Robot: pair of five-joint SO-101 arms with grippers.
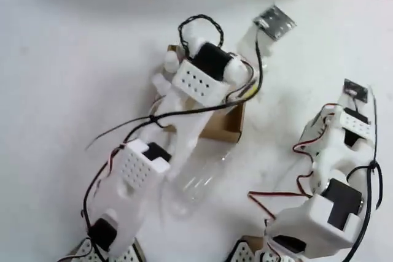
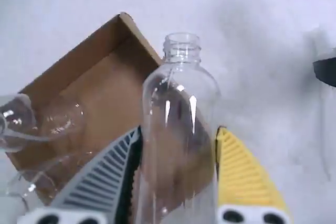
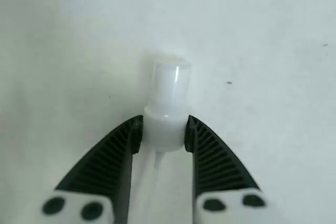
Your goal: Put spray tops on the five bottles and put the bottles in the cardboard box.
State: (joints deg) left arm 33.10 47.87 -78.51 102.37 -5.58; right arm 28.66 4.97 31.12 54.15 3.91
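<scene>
A clear bottle (image 2: 181,103) with an open neck and no top stands between the grey and yellow fingers of my left gripper (image 2: 178,132), which is shut on it. Behind it lies the cardboard box (image 2: 100,72), with other clear bottles (image 2: 50,124) inside. From above, the left arm reaches over the box (image 1: 224,124). My right gripper (image 3: 164,127) is shut on a white spray top (image 3: 167,106) just above the white table, at the right side of the table.
One more clear bottle (image 1: 196,182) lies on the table in front of the box, beside the left arm. The right arm (image 1: 334,170) stands at the right. A dark object (image 2: 325,69) shows at the left wrist view's edge.
</scene>
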